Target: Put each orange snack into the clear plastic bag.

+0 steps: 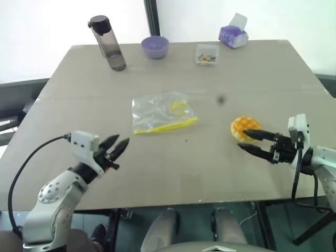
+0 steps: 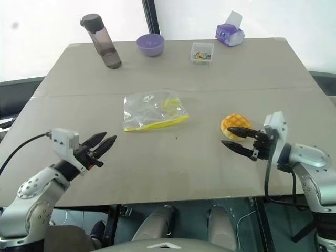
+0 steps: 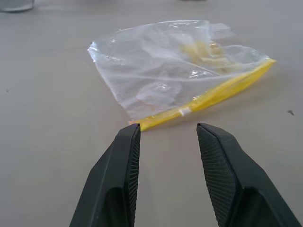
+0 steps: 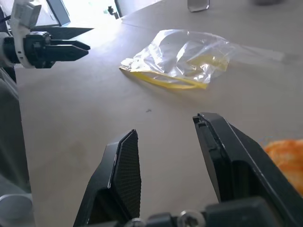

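From the head camera, the orange snack (image 1: 245, 127) was seen lying on the table (image 1: 173, 173) just beside the right gripper (image 1: 249, 141), the upper black finger overlapping its near edge, though contact could not be confirmed; the fingers were parted and nothing was held. The bun was judged light, soft and easily crushed, so a gentle pinch across its domed sides was thought best. The clear plastic bag (image 1: 161, 113) was seen flat, ahead of the left gripper (image 1: 117, 146) and a little toward the right arm's side, apart from it, that gripper's fingers spread and empty, the forearm low and roughly level. In the left wrist view, the bag (image 3: 180, 71) was found straight ahead of the two spread fingers, its yellow seal strip (image 3: 213, 94) on the nearest edge, just past the fingertips (image 3: 133, 130); the film was judged thin, crinkly and slippery, best pinched at that stiffer strip. In the right wrist view, the snack (image 4: 286, 158) was caught beside and behind one open finger, outside the gap, so a sideways shift seemed needed; the bag (image 4: 182, 56) lay well ahead, with the left gripper (image 4: 80, 40) off to the left of it.
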`<state>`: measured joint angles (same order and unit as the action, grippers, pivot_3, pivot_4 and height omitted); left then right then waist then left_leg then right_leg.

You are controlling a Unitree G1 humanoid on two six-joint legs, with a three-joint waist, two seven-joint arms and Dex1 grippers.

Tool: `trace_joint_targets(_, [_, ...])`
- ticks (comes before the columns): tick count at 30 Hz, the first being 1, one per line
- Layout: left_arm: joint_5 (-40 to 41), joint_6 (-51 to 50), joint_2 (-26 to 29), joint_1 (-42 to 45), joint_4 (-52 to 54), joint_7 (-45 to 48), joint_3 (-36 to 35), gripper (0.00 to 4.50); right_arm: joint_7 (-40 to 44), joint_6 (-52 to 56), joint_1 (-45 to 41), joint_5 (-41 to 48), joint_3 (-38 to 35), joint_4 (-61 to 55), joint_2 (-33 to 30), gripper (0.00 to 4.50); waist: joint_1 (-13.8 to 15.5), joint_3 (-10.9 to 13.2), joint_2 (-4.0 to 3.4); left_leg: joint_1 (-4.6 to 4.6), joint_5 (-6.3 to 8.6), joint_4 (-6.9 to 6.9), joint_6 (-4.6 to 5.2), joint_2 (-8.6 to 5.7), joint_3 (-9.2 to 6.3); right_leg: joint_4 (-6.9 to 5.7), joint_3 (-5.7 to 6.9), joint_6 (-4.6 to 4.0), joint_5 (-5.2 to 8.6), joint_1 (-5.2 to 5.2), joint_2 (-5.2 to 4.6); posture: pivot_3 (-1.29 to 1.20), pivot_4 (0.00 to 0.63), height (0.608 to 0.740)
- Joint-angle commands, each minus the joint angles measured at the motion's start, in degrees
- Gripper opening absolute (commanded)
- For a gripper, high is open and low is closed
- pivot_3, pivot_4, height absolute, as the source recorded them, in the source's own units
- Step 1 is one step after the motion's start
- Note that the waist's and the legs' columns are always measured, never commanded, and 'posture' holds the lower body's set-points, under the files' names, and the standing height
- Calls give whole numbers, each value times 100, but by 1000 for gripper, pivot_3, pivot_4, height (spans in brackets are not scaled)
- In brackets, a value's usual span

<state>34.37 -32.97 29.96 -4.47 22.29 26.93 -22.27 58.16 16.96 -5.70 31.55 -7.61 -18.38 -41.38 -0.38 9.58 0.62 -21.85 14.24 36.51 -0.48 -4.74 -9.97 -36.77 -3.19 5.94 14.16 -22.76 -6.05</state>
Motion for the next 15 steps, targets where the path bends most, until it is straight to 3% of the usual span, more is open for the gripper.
trace_joint_targets(1, [343, -532, -24, 610, -365, -401, -193, 2524, -4, 266, -199, 51, 91, -321, -168, 2684, 5, 0, 0, -1, 0, 0, 0, 0, -3, 0, 2, 0, 0, 0, 0, 0, 150, 740])
trace_joint_targets(3, [364, -701, -70, 944, -597, -562, -143, 3158, 43, 268, -241, -4, 154, -313, -203, 3343, 1, 0, 4, -1, 0, 0, 0, -2, -3, -1, 3, 0, 0, 0, 0, 0, 150, 740])
trace_joint_targets(4, [390, -772, -109, 1086, -694, -634, -136, 3796, 50, 220, -255, -51, 176, -295, -197, 3996, -4, 0, 4, -1, 0, 1, -1, -2, -3, 0, 3, 0, 0, 0, 0, 0, 150, 740])
trace_joint_targets(6, [420, -936, -199, 1411, -958, -801, -89, 4470, 25, 154, -297, -107, 209, -262, -157, 4500, -13, 0, 3, -1, 0, 0, -1, -2, 0, 0, 0, 0, -1, -1, -1, 0, 150, 740])
trace_joint_targets(15, [866, -2202, -515, 2257, -1906, -963, 67, 4470, -206, 199, -756, -111, 300, -495, 76, 4500, -33, 1, 6, -2, -1, 2, -2, -2, -3, -6, 1, 0, -1, -5, 0, 0, 150, 740])
